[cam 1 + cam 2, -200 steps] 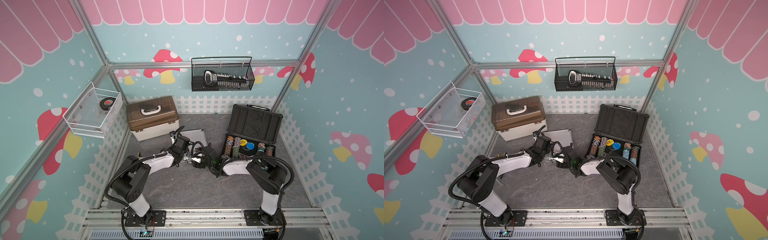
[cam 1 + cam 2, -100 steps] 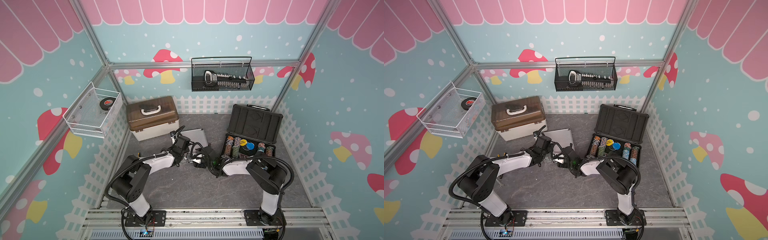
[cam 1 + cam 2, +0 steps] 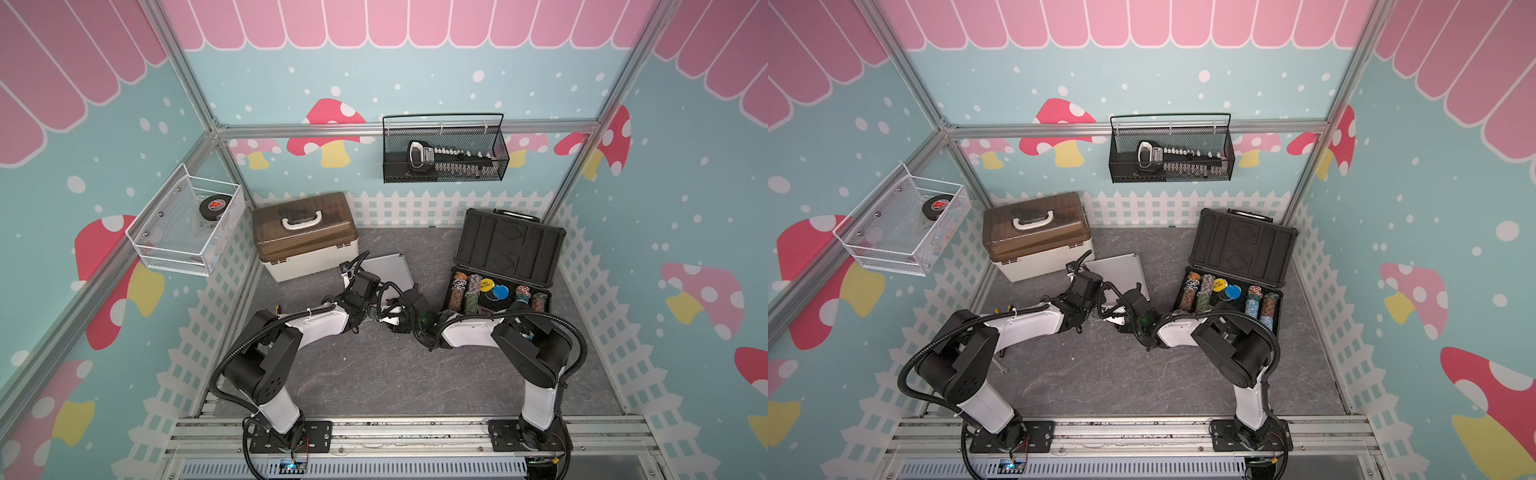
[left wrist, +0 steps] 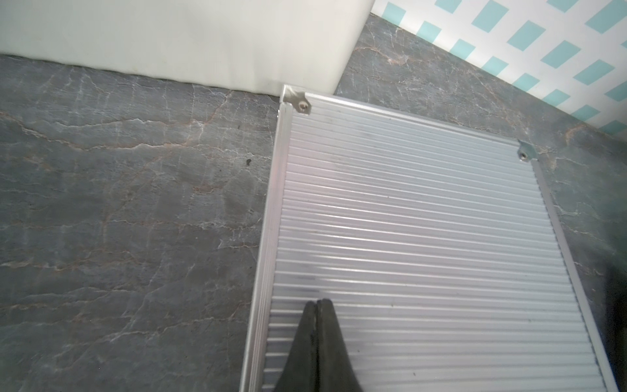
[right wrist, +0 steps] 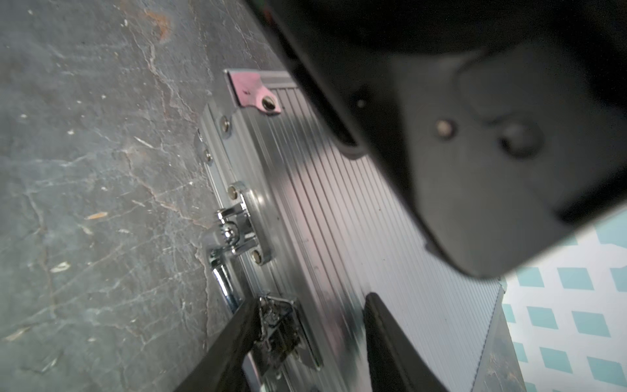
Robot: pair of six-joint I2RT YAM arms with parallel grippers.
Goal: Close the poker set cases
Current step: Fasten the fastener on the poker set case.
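The small silver ribbed case point(image 3: 390, 268) point(image 3: 1121, 270) lies flat with its lid down, in front of the cream box. My left gripper point(image 4: 317, 302) is shut, its tips resting on the ribbed lid point(image 4: 407, 237) near one side edge. My right gripper point(image 5: 310, 302) stands open astride the case's front edge. One of its fingers touches a chrome latch point(image 5: 278, 325) beside the handle point(image 5: 224, 281), and the other is over the lid. The larger dark case point(image 3: 509, 245) point(image 3: 1241, 249) stands open at the right, its lid upright and rows of chips in its base.
A cream box with a brown lid point(image 3: 305, 237) stands just behind the silver case. My left wrist's black body point(image 5: 475, 135) hangs over the lid. A black wire basket point(image 3: 444, 158) and a white mesh basket point(image 3: 187, 226) hang on the walls. White fence panels ring the floor.
My right gripper's jaws have narrowed around the silver case's latch. The left arm and the dark case have not visibly moved, but the silver case has shifted slightly toward the back.
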